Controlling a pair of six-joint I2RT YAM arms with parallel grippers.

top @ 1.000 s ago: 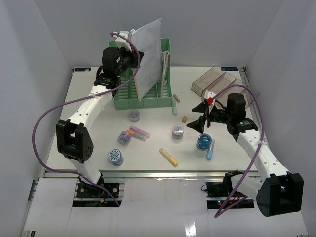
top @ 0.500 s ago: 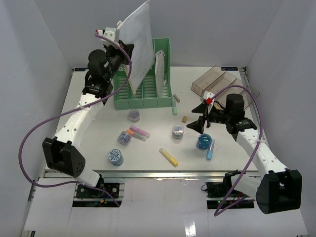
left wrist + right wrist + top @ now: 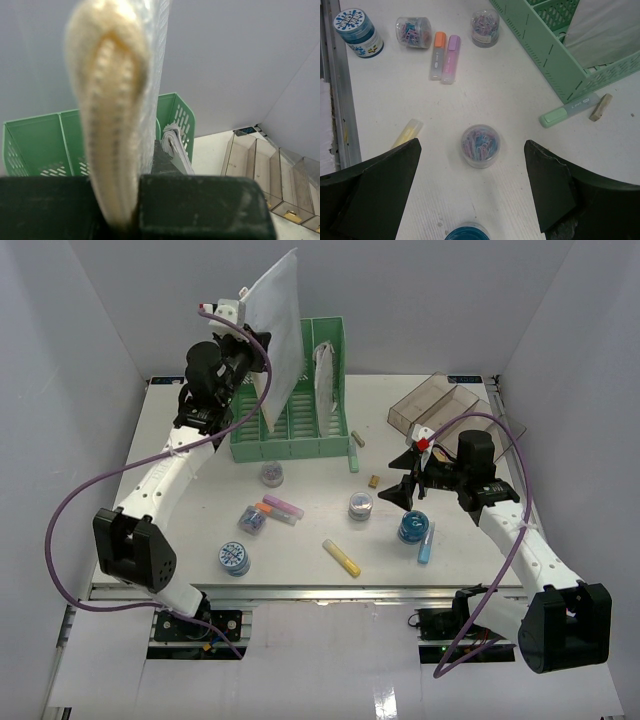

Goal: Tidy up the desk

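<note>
The counter [image 3: 300,562] carries loose jars [image 3: 360,505] and markers [image 3: 342,558]. Over its far-left part the white pouch [image 3: 275,330] stands upright, long axis near vertical, lower edge above the green rack [image 3: 290,435]. We find the left jaws clamped on the pouch and the right jaws spread wide, holding nothing.

The mesh pouch [image 3: 107,100] pinched between my left fingers [image 3: 205,207] sits so close to the lens that its edge is a pale blur, and its top runs off the picture. Beyond those fingers it hides much of the green rack [image 3: 35,145], and the brown tray [image 3: 260,165] is cut by the side edge. Between my right fingers [image 3: 375,190] a blue jar [image 3: 467,233] shows only its rim at the bottom border; one finger covers an end of the yellow highlighter [image 3: 409,131].
</note>
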